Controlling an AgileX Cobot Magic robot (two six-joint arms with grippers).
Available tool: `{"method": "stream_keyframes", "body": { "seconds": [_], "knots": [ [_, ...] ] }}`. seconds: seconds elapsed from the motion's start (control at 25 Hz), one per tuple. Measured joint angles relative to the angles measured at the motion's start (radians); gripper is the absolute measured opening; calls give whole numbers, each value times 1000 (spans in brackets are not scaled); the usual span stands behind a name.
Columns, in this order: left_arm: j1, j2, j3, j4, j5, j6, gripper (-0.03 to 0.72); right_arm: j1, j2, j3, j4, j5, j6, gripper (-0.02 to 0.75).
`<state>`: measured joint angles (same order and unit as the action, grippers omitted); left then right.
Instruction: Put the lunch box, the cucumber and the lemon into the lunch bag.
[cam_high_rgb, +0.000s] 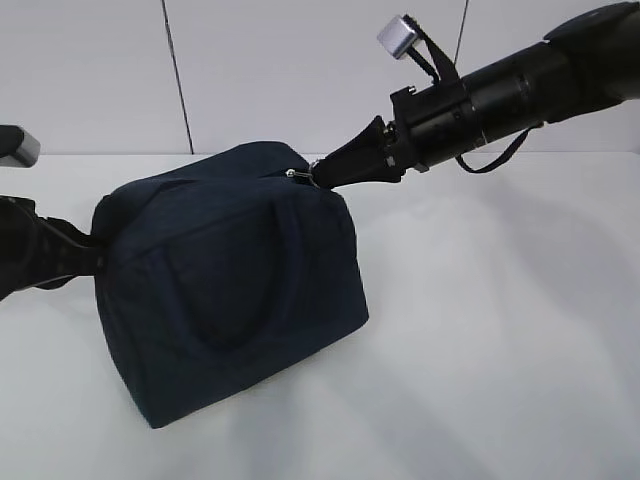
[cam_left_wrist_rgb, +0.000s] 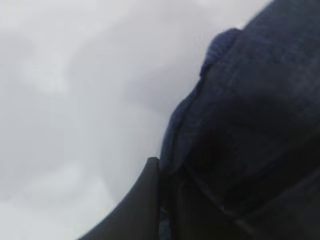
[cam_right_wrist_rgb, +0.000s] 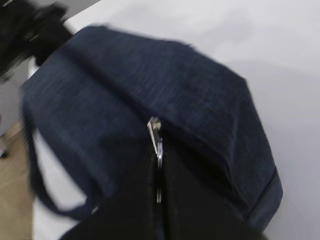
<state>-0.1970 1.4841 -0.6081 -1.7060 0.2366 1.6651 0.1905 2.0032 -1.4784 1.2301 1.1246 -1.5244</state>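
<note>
**Risking a dragged bag and a slipped pull**

Gripping the zipper pull (cam_right_wrist_rgb: 156, 137) with the right gripper (cam_high_rgb: 322, 178), jaws narrowed almost to nothing around the metal tab at the top ridge of the lunch bag (cam_high_rgb: 230, 290). Bracing the bag's left end with the left gripper (cam_high_rgb: 90, 252), also nearly closed and seemingly pinching a fold of fabric, showing both fingers against the cloth in the left wrist view. Resting the bag on the left half of the table (cam_high_rgb: 500, 350), between the far and near edges, with its top looking closed.

Judging the hazards from here:

- Losing the thin metal tab from between the pads, if pulling at an angle to the zipper line.
- Dragging or tipping the whole soft bag toward the table's right edge instead of running the zipper, if the left hold is only on loose fabric.
- Snagging the zipper on the slack cloth bunched along the ridge.
- Tearing the left pinch free under the opposing pull.

Not seeing the lunch box, the cucumber or the lemon in any view; unable to tell whether inside the bag or elsewhere.
</note>
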Motion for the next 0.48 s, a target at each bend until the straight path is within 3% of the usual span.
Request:
{"method": "stream_keyframes", "body": {
  "seconds": [0.48],
  "knots": [
    [21, 4, -118, -22, -54, 0, -4, 19, -68, -2, -69, 58, 12, 8]
  ]
}}
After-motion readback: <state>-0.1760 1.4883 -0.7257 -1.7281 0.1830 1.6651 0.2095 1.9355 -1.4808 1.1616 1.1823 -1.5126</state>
